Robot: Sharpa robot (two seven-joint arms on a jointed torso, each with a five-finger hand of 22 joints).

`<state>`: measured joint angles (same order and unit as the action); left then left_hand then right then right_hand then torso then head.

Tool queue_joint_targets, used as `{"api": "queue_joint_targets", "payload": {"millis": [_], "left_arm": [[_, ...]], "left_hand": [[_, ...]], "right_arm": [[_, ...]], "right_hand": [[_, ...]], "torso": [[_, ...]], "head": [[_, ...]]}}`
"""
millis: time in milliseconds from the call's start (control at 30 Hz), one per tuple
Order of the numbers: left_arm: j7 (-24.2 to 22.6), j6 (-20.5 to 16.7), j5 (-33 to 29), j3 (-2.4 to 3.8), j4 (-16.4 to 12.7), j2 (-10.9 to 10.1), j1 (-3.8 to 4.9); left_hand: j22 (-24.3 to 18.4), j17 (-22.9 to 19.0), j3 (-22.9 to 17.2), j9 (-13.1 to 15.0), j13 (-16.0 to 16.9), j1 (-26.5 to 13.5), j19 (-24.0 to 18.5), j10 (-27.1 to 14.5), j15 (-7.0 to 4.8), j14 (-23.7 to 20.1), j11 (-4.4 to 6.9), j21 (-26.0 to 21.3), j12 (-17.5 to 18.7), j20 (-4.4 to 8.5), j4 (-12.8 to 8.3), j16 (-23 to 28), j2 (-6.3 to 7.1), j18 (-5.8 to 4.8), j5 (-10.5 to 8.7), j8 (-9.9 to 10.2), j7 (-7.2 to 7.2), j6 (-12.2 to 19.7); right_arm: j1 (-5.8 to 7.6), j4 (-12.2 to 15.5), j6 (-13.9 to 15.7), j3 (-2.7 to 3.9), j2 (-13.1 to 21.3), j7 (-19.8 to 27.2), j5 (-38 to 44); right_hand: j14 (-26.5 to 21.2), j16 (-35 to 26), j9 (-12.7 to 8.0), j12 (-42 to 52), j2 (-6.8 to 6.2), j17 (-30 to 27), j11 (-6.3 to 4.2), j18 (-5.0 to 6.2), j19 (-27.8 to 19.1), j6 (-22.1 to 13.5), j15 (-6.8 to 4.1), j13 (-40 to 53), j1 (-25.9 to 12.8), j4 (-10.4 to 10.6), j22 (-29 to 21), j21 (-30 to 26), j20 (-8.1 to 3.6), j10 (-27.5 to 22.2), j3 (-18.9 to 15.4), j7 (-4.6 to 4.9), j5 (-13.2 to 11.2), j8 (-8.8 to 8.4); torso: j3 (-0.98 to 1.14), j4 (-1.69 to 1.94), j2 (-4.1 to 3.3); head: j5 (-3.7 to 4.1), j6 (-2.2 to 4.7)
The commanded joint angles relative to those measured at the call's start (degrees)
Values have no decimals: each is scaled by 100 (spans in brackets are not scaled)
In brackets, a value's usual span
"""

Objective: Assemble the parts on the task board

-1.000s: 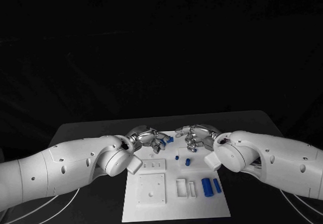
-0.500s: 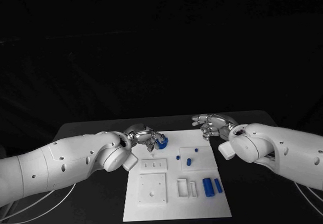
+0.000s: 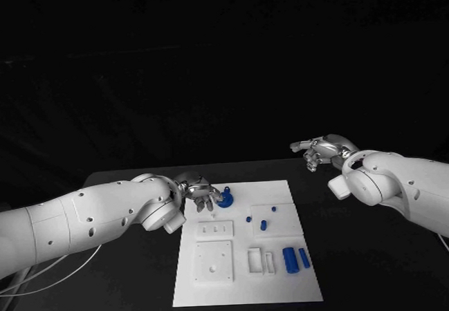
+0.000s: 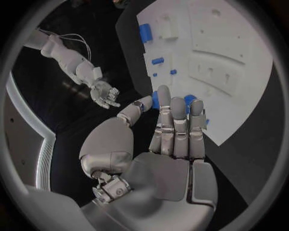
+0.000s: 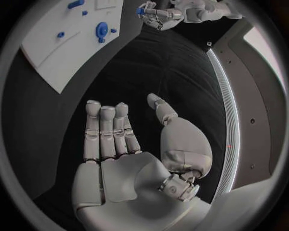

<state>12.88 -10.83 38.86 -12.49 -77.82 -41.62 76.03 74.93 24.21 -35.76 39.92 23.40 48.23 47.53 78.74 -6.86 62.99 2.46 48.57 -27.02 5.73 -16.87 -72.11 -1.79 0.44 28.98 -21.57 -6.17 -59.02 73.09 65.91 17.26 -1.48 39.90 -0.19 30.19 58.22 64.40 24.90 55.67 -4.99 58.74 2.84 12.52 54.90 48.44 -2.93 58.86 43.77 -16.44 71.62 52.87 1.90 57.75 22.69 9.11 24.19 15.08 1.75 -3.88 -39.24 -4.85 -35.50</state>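
Nearest to us on the black bench [image 3: 121, 284], the white task board [image 3: 246, 286] carries its features in rows. At the near end we see a square raised plate [image 3: 212, 261] on the left, a white rectangular holder [image 3: 255, 260] beside it, and 2 blue cylindrical parts [image 3: 289, 260] lying side by side to the right of the holder. Further back, a small plate with 3 slots [image 3: 214, 228] sits on the left, and 2 small blue pegs [image 3: 263, 224] stand upright on a second small plate to its right. A further small blue piece [image 3: 274, 209] lies just beyond them.

At the far-left corner of the task board we find a blue round part [image 3: 224, 199], dome-like with a narrow top. The left robot hand [image 3: 198, 192] is beside it, its fingertips close against the part. In the left wrist view the left robot hand [image 4: 165, 144] shows its fingers straight and side by side, the thumb pinching a small blue piece against the index finger, with the blue round part [image 4: 189, 100] just beyond the fingertips. We cannot tell whether the fingertips touch the part; only the small blue piece is held.

The right robot hand [image 3: 323, 152] is raised off the far-right side of the task board, well apart from every part. In the right wrist view the right robot hand [image 5: 129, 149] has its fingers extended together, thumb spread aside, palm bare.
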Motion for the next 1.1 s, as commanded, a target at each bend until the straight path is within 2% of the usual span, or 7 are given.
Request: {"api": "queue_joint_targets", "payload": {"millis": [33,167,267,333,533,700,1100], "left_arm": [[519,66,699,-5,-16,23,10],[620,-80,825,-21,-22,36,8],[650,-223,847,-126,-66,19,8],[652,-246,847,-127,-65,27,7],[730,-394,847,-127,-109,54,-36],[776,-433,912,-128,-126,83,-116],[875,-534,1078,-128,64,245,-310]], "left_hand": [[127,2,-24,275,7,61,58,33,-70,50,-10,21,-29,618,10,-20,10,-39,-30,-16,348,-463],[127,0,-29,278,10,64,64,41,-73,58,-7,28,-32,623,12,-22,14,-39,-31,-15,350,-472],[126,-2,-35,282,13,65,72,52,-78,71,-2,39,-36,630,13,-27,23,-39,-18,-14,355,-487],[126,-2,-36,283,14,63,75,57,-79,76,0,42,-38,632,14,-29,27,-40,-14,-13,357,-492],[125,-4,-38,290,20,52,96,80,-88,103,9,64,-46,646,14,-42,37,-40,-12,-9,365,-518],[124,-8,-40,291,24,29,109,94,-97,119,15,81,-50,657,16,-49,2,-42,-53,7,365,-525],[125,13,-70,322,69,-23,137,184,-136,196,61,137,-115,694,8,-132,31,-41,-10,-1,406,-634]], "right_arm": [[12,-133,-227,0,-45,345,561],[21,-309,-232,0,-106,432,648],[28,-414,-216,0,-152,477,703],[34,-468,-231,0,-182,507,711],[39,-616,-253,0,-269,563,736],[45,-641,-255,0,-297,579,790],[53,-522,-253,0,-314,574,927]], "right_hand": [[-102,-204,13,-186,12,-206,11,239,-134,32,20,-208,93,0,-93,-200,73,-98,11,20,4,41],[-272,-550,23,-514,35,-535,52,211,-350,11,112,-568,188,8,-263,-557,214,-276,63,51,-7,58],[-421,-1101,25,-983,47,-1057,112,180,-629,-22,324,-1166,256,4,-587,-1129,418,-435,80,97,3,82],[-561,-1392,20,-1230,55,-1290,141,158,-818,-37,428,-1445,296,3,-741,-1388,504,-580,111,153,-1,88],[-840,-2506,3,-2508,45,-2186,383,89,-1357,-89,827,-3009,458,6,-1314,-2290,805,-573,274,191,-53,147],[-799,-2790,-43,-2944,45,-2514,415,136,-1394,-122,878,-3829,526,27,-1442,-2510,918,-314,204,203,-66,174],[-803,-2819,-66,-2989,41,-2566,424,151,-1409,-134,891,-3998,578,22,-1447,-2546,942,-281,192,208,-35,175]], "torso": [[17,-5,40],[18,1,50],[19,5,47],[14,0,39],[8,-10,28],[8,-5,22],[11,-19,22]], "head": [[-12,-25],[-25,-36],[-32,-39],[-41,-35],[-66,-50],[-76,-84],[-83,-184]]}}
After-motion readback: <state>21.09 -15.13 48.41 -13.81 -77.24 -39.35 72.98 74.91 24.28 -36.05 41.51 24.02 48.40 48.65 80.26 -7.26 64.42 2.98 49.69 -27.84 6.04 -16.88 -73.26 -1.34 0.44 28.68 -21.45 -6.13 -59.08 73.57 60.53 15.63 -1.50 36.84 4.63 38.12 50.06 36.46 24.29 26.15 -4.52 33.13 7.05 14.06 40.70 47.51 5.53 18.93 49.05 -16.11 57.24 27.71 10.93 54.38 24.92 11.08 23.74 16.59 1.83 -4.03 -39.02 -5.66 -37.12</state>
